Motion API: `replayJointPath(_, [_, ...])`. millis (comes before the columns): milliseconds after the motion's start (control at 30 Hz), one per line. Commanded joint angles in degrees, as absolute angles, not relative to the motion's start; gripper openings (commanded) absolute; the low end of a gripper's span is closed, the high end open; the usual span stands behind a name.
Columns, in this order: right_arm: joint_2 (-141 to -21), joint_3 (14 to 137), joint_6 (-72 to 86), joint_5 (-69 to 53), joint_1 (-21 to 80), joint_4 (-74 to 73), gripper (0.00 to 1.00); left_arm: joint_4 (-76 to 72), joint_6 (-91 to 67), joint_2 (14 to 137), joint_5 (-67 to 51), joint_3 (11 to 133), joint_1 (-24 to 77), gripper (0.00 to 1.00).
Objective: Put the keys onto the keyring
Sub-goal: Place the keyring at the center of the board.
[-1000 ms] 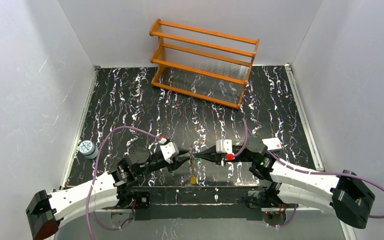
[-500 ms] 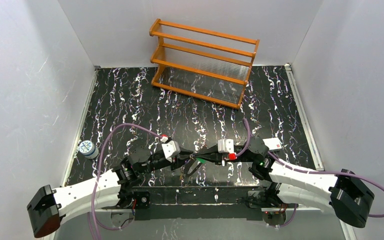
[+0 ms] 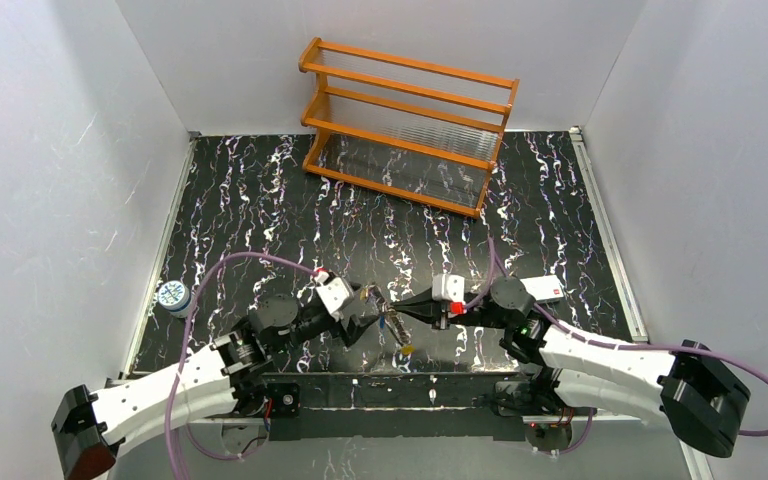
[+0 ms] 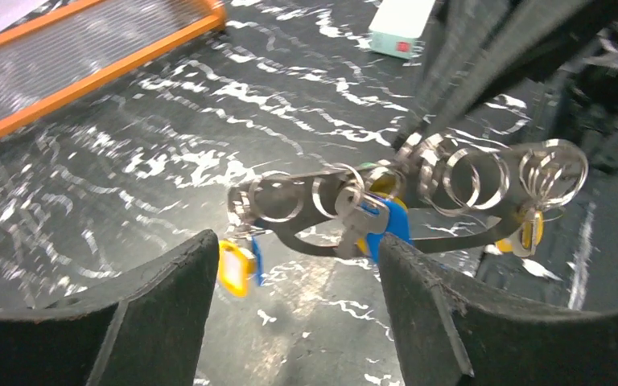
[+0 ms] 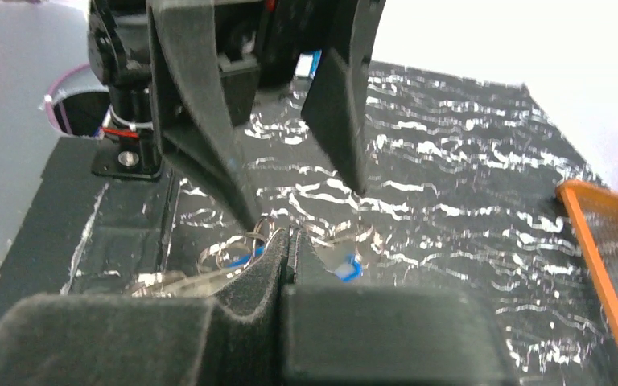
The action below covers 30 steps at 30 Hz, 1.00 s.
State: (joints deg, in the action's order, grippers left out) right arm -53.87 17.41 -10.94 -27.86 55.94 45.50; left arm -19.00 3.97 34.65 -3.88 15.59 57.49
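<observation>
The keyring (image 4: 442,240) is a thin oval loop carrying several small metal rings and keys. My right gripper (image 5: 290,237) is shut on the middle of it and holds it above the mat. A blue key (image 4: 386,227) and yellow keys (image 4: 233,267) hang from the loop. In the right wrist view a blue key (image 5: 346,268) hangs just past the shut jaws. My left gripper (image 4: 298,249) is open, and the loop lies just beyond its fingertips, untouched. From above, the left gripper (image 3: 368,305) and right gripper (image 3: 407,312) face each other, with the keyring (image 3: 392,323) slanting down to a yellow key (image 3: 406,350).
An orange wooden rack (image 3: 408,125) stands at the back of the mat. A round blue-and-white disc (image 3: 172,295) sits at the left edge. A small white box (image 3: 546,288) lies behind the right arm. White walls enclose the mat.
The left gripper has moved back a little from the keyring. The bunch now hangs slanted from the right gripper, and the yellow key has swung to the right.
</observation>
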Motion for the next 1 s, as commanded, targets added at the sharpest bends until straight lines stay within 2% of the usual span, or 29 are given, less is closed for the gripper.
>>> replayJointPath(0, [-52.97, 19.03, -13.63, -22.75, 55.72, 38.81, 0.01, -4.33, 2.93, 33.72, 12.47, 22.58, 57.48, 0.73])
replayJointPath(167, [-56.9, 21.23, -15.16, -19.75, 55.65, 31.99, 0.01, 5.29, -2.43, 34.9, 25.03, 26.83, 57.48, 0.81])
replayJointPath(400, [-68.85, 27.36, -16.92, -19.28, 55.71, 28.5, 0.01, 7.27, -9.11, 34.73, 33.71, 26.83, 57.44, 0.98])
replayJointPath(533, [-75.5, 31.52, -16.24, -22.29, 55.66, 27.72, 0.02, 7.11, -11.25, 35.68, 35.19, 25.55, 57.18, 0.98])
replayJointPath(733, [-81.11, 33.85, -13.59, -24.27, 55.06, 31.14, 0.27, 5.24, -13.58, 37.82, 29.1, 24.21, 51.18, 0.98])
replayJointPath(967, [-82.4, 31.45, -4.62, -28.96, 48.23, 40.29, 0.68, -1.4, -13.4, 43.2, 11.07, 23.24, 34.27, 0.98])
